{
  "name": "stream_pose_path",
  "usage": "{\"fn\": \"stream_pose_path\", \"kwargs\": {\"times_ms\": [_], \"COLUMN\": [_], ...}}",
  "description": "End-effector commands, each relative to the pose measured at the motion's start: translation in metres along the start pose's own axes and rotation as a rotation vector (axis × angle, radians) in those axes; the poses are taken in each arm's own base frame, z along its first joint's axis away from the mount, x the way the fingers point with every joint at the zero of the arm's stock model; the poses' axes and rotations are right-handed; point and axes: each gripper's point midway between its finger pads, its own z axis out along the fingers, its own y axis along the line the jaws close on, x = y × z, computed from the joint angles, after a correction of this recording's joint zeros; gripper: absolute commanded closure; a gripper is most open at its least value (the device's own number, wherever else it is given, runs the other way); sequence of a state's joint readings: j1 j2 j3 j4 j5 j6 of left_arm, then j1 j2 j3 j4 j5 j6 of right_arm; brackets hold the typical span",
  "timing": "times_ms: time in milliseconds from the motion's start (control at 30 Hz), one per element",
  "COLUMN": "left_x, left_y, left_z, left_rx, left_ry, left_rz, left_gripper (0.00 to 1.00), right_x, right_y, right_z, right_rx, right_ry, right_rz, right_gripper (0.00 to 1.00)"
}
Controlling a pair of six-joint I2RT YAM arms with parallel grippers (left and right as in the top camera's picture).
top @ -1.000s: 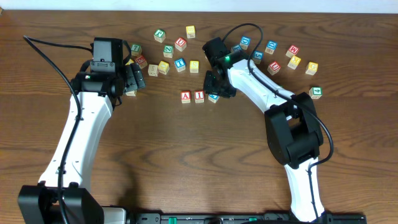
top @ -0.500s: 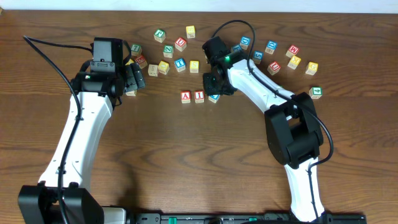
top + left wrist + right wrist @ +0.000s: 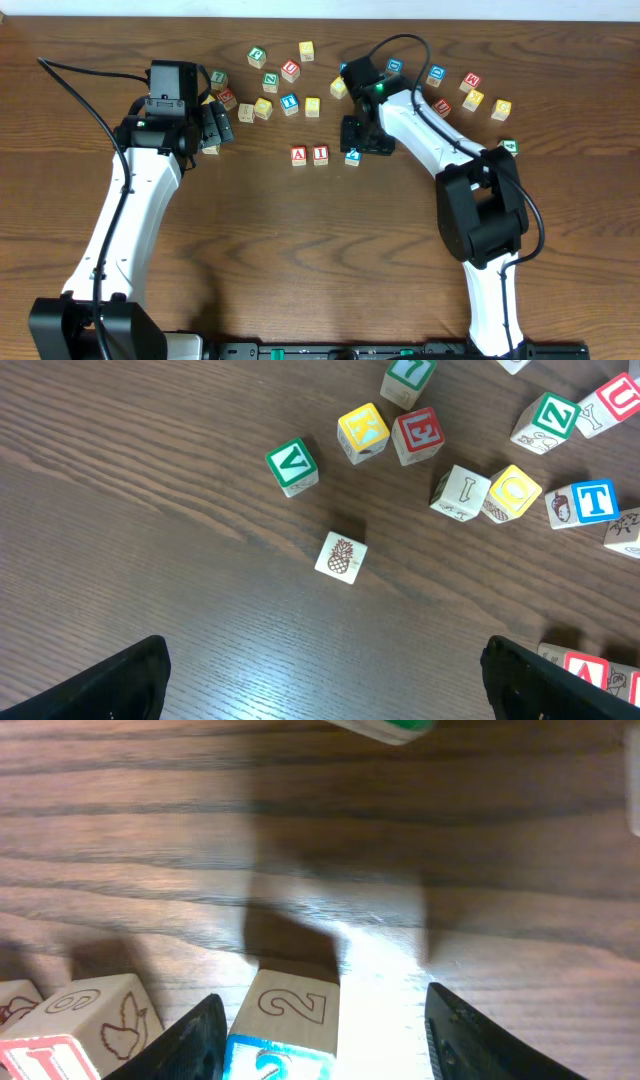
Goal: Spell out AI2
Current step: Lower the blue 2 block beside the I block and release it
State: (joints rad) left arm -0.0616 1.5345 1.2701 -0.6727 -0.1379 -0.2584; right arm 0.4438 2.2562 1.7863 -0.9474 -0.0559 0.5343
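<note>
We see the small wooden cube with a red-framed red "A" [image 3: 298,155] lying just left of the small wooden cube with a red-framed red "I" [image 3: 320,154]. The two sit side by side on the dark brown wooden tabletop [image 3: 300,260]. The small wooden cube with a blue-framed blue "2" [image 3: 352,157] lies to the right of the I cube. It is roughly in line with it, but a small gap separates them and it is turned a little askew.

The right claw [image 3: 358,146] hangs over the 2 cube, just right of the I cube. From its wrist camera we find its two black fingers [image 3: 190,1040] spread on either side of the 2 cube. One finger is just beside the cube and the other stands clear with bare wood between, so this claw is open and grips nothing.

The left claw [image 3: 220,128] is well to the left of the I cube, with its fingers wide apart and nothing between them. Beneath it we see a pale wooden cube with a pineapple picture [image 3: 341,556] lying by itself. Other loose lettered cubes are scattered beyond the I cube, toward the tabletop's far edge.
</note>
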Motion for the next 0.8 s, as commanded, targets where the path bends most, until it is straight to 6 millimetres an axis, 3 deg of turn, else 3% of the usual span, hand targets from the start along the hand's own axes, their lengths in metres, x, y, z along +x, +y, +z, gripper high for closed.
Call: {"fn": "stream_pose_path", "kwargs": {"times_ms": [0,133,433,767], "left_x": [-0.004,-0.004,-0.004,-0.004], "left_y": [0.002,0.002,0.002,0.002], "left_z": [-0.001,-0.001,-0.001,-0.001], "left_rx": [-0.014,-0.014,-0.014,-0.014], "left_ry": [-0.011,-0.012,-0.012,-0.012], "left_rz": [-0.007,-0.007,-0.007,-0.007], "left_gripper": [0.02,0.02,0.03,0.02], "right_x": [0.001,0.002,0.007,0.003], "right_y": [0.005,0.009,0.016,0.042], "right_z": [-0.015,-0.014,-0.014,-0.014], "right_rx": [-0.024,-0.028,-0.029,-0.069], "right_ry": [-0.010,-0.014,-0.011,-0.074], "right_rz": [0.069,0.068,0.021,-0.050], "right_gripper": [0.43,0.47,0.70,0.74]}}
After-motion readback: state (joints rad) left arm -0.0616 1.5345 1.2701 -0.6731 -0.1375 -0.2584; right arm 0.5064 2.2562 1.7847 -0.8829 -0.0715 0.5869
